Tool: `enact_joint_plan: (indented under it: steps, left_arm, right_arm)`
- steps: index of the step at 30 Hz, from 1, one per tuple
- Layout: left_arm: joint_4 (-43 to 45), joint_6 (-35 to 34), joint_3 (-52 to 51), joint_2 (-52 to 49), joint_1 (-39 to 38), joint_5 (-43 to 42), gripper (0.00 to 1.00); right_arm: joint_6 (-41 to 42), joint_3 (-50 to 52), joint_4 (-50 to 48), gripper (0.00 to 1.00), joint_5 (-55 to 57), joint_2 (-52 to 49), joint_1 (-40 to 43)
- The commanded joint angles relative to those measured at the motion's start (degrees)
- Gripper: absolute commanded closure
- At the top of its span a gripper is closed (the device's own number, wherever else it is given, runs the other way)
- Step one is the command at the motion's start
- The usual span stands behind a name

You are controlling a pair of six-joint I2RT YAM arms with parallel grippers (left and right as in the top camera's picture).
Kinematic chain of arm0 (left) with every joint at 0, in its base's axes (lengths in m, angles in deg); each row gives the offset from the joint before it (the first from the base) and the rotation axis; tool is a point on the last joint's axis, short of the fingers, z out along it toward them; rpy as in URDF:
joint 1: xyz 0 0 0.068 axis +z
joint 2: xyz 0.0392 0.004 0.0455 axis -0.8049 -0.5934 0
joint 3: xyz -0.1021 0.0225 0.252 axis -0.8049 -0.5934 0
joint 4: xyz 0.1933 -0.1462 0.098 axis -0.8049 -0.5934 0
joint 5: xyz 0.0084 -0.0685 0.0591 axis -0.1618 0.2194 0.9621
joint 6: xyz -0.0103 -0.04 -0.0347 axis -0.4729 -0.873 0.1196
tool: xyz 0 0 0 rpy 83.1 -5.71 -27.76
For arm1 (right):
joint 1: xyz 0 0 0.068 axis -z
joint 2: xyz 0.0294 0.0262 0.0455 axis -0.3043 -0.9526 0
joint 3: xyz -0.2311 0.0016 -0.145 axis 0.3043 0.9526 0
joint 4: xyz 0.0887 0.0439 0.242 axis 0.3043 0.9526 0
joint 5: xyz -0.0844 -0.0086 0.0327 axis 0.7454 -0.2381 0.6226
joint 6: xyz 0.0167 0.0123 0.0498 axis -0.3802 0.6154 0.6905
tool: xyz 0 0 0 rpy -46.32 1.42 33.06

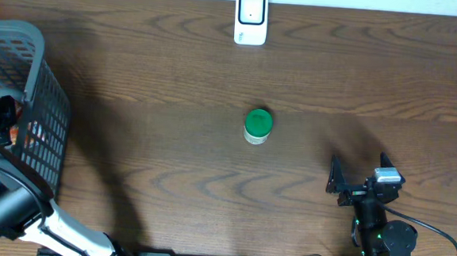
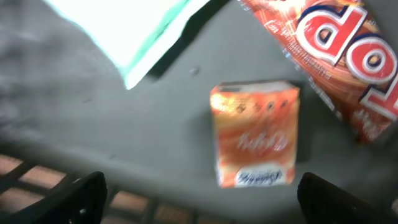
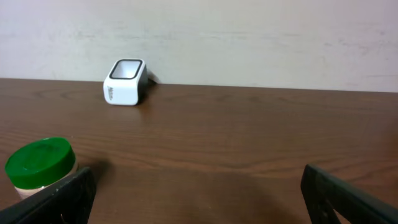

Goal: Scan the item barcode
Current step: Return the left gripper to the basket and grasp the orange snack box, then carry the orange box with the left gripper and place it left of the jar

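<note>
My left gripper (image 2: pixel 205 210) hangs open inside the grey mesh basket (image 1: pixel 48 113), with nothing between its fingers. Just beyond it a small orange box (image 2: pixel 255 134) lies flat on the basket floor. An orange snack bag (image 2: pixel 336 50) lies past the box to the right, and a white pack with a teal edge (image 2: pixel 134 31) to the left. The white barcode scanner (image 1: pixel 251 19) stands at the table's far edge, also seen from the right wrist as the scanner (image 3: pixel 126 82). My right gripper (image 1: pixel 358 172) rests open and empty at the near right, away from everything.
A jar with a green lid (image 1: pixel 258 124) stands upright mid-table, between the scanner and my right gripper; in the right wrist view the jar (image 3: pixel 41 167) is just beyond the left finger. The basket occupies the table's left end.
</note>
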Motion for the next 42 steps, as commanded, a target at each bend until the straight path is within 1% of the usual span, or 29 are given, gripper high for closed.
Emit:
enact_joint_plan:
  steps: [1,8,14,15,16,17,18,20,21,23,26,30,35,37,39,42]
  left_arm:
    - [2.3,-1.4,-0.4,-2.9,-0.9,0.3,0.02]
    - [7.7,-1.4,-0.4,-8.5,-3.6,0.3,0.02]
    - [8.3,-1.4,-0.4,-12.6,-5.0,0.5,0.02]
    - [8.1,-1.4,-0.4,-13.0,-4.9,0.6,0.0]
    - [7.7,-1.3,-0.4,-13.3,-4.9,0.7,0.08]
    - [7.2,-1.1,-0.4,-13.4,-4.9,0.8,0.2]
    - [7.0,-0.8,-0.4,-13.3,-4.9,0.8,0.27]
    - [6.3,1.0,-0.4,-12.9,-4.7,0.8,0.32]
    - [6.0,2.3,-0.4,-12.5,-4.5,0.8,0.37]
    - [4.6,3.4,-0.1,-11.8,-4.0,0.8,0.42]
    - [0.7,3.7,1.2,-10.0,-2.6,0.8,0.46]
    - [-3.3,6.2,2.6,-4.0,-0.4,0.2,0.48]
    - [-4.8,8.8,3.3,11.0,2.1,-3.7,0.49]
    - [-4.7,8.8,4.1,19.6,2.9,-7.5,0.49]
    - [-4.1,9.3,4.5,25.6,2.9,-11.1,0.49]
    - [-2.4,11.1,4.5,36.2,1.3,-18.4,0.49]
  right_arm:
    - [0.8,0.0,0.2,0.01,0.3,0.3,-0.2]
    - [0.8,0.0,0.2,0.01,0.3,0.3,-0.2]
    - [0.8,0.0,0.2,0.01,0.3,0.3,-0.2]
    - [0.8,0.0,0.2,0.01,0.3,0.3,-0.2]
    - [0.8,0.0,0.2,0.01,0.3,0.3,-0.2]
    - [0.8,0.0,0.2,0.01,0.3,0.3,-0.2]
    - [0.8,0.0,0.2,0.01,0.3,0.3,-0.2]
    - [0.8,0.0,0.2,0.01,0.3,0.3,-0.2]
    - [0.8,0.0,0.2,0.01,0.3,0.3,-0.2]
    - [0.8,0.0,0.2,0.01,0.3,0.3,-0.2]
    - [0.8,0.0,0.2,0.01,0.3,0.3,-0.2]
    - [0.8,0.0,0.2,0.01,0.3,0.3,-0.2]
    - [0.8,0.0,0.2,0.01,0.3,0.3,-0.2]
    - [0.8,0.0,0.2,0.01,0.3,0.3,-0.2]
    - [0.8,0.0,0.2,0.01,0.3,0.3,-0.2]
    - [0.8,0.0,0.2,0.01,0.3,0.3,-0.2]
